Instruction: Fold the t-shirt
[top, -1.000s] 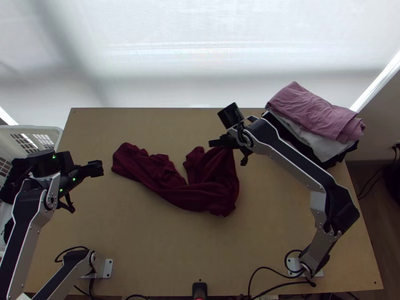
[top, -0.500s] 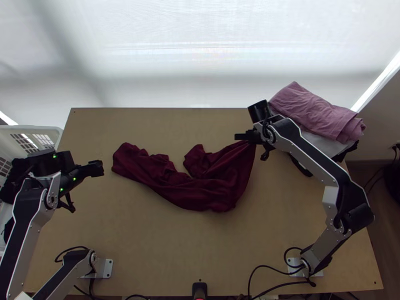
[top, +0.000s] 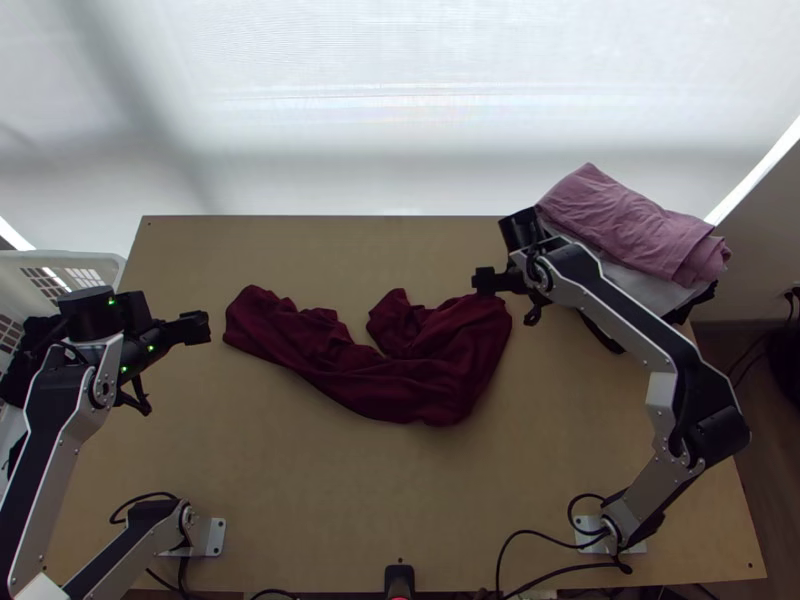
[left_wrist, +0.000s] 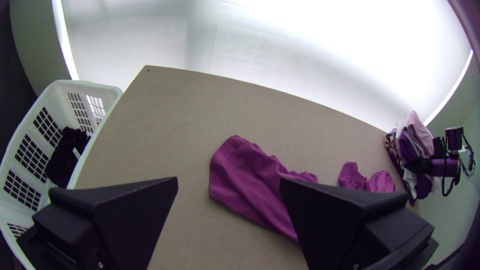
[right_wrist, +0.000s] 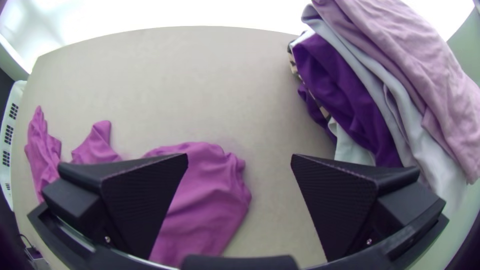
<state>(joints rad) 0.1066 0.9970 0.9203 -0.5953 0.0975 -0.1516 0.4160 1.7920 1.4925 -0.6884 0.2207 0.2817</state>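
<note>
T-shirt (top: 425, 388) bunched in a rough V on worktop (top: 300, 480); no orderly fold made. Right hand (right_wrist: 240, 157) spread, grasping nothing, near one end; left hand (left_wrist: 228, 179) spread, well apart. Left to do: flattening, all folds. Sleeves possibly tucked under; cannot confirm.

Counter (top: 330, 490), light wood | centre to 10 o'clock: dark-red t-shirt (top: 425, 388), bunched | 2 o'clock: clothes stack (top: 652, 292) (pink cloth (top: 625, 225) on top) | 4 and 8 o'clock: arm bases (top: 215, 537)
</note>
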